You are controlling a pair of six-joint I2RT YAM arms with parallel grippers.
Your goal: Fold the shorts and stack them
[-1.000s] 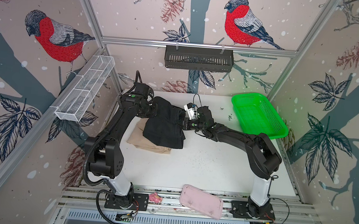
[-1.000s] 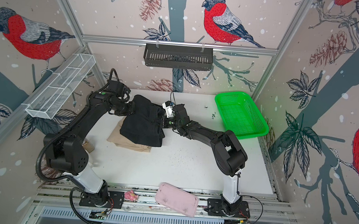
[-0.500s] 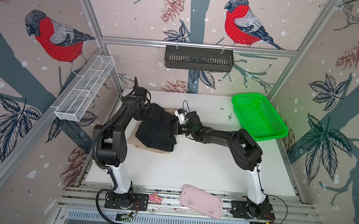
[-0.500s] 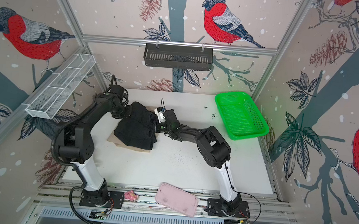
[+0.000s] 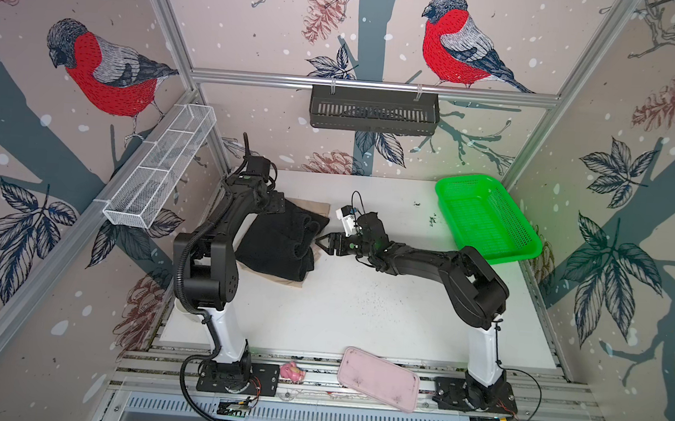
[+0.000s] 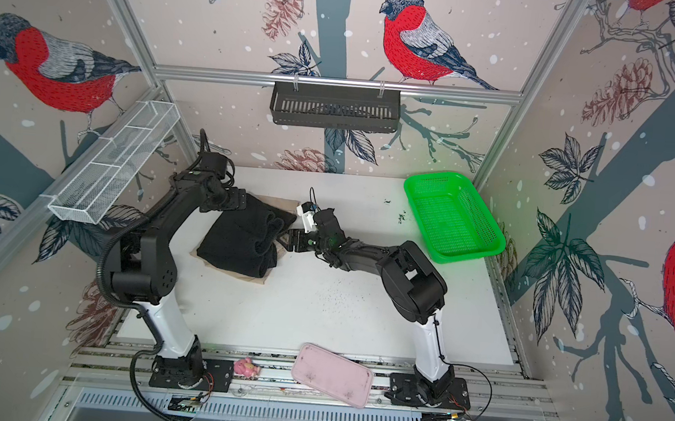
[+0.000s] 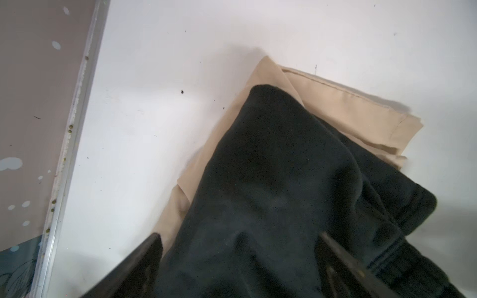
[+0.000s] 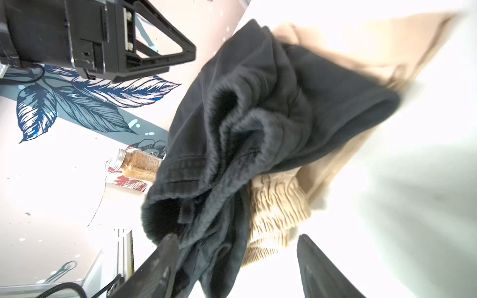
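Black shorts (image 5: 283, 240) sit bunched on top of the beige shorts (image 7: 335, 103), on the far-left part of the white table (image 5: 361, 305). The stacking step looks basically done to me, though the black pair is lumpy along its right edge. I'd guess the next move calls for backing both arms off without snagging cloth, or smoothing that edge.

Left gripper (image 7: 242, 260) is at the far-left end of the black pair, jaws spread wide over the cloth, not pinching. Right gripper (image 5: 322, 242) sits just beside the right edge, jaws also apart, grasping nothing as far as I can see.

Count: two pairs of shorts, two grippers, one green basket (image 5: 489, 216) far right, one pink tray (image 5: 377, 378) at the near edge.
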